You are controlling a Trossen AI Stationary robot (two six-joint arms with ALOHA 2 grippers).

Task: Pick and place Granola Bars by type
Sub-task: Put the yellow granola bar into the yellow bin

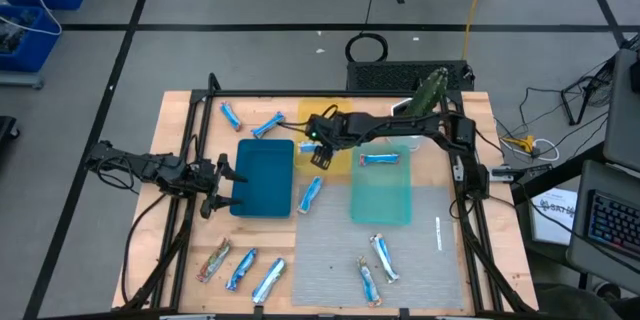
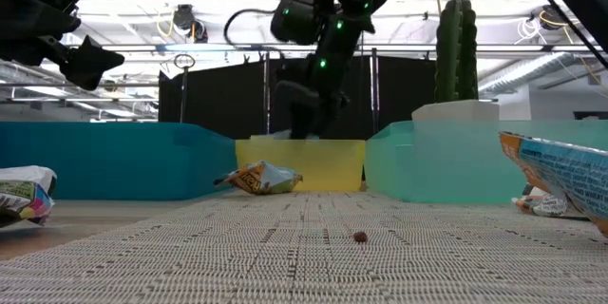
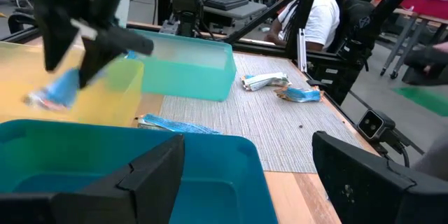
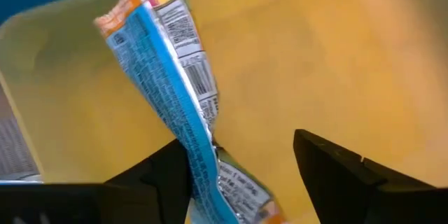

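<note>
My right gripper [image 1: 320,152] hangs open over the yellow tray [image 1: 340,165], which stands between the blue tray [image 1: 263,177] and the teal tray [image 1: 380,195]. In the right wrist view a blue-and-white granola bar [image 4: 171,91] stands slanted over the yellow floor, its lower part beside one finger. One bar [image 1: 380,158] lies in the teal tray. Others lie on the table: two [image 1: 231,115] at the far left, one [image 1: 311,193] between the trays, three [image 1: 241,268] at the near left, two [image 1: 384,257] on the mat. My left gripper [image 1: 225,185] waits open at the blue tray's left rim. My right gripper has its fingers part open, pointing slantwise down into the yellow tray. The bar's lower part [image 4: 203,175] passes right beside one finger [image 4: 157,175]; whether it touches that finger, I cannot tell. The other finger is well clear of the bar.
A grey woven mat [image 1: 400,250] covers the table's near right part. A dark frame [image 1: 190,130] runs along the table's left and far sides. A green cactus-like figure [image 1: 430,92] stands at the far right corner. A person sits beyond the table [image 3: 315,21].
</note>
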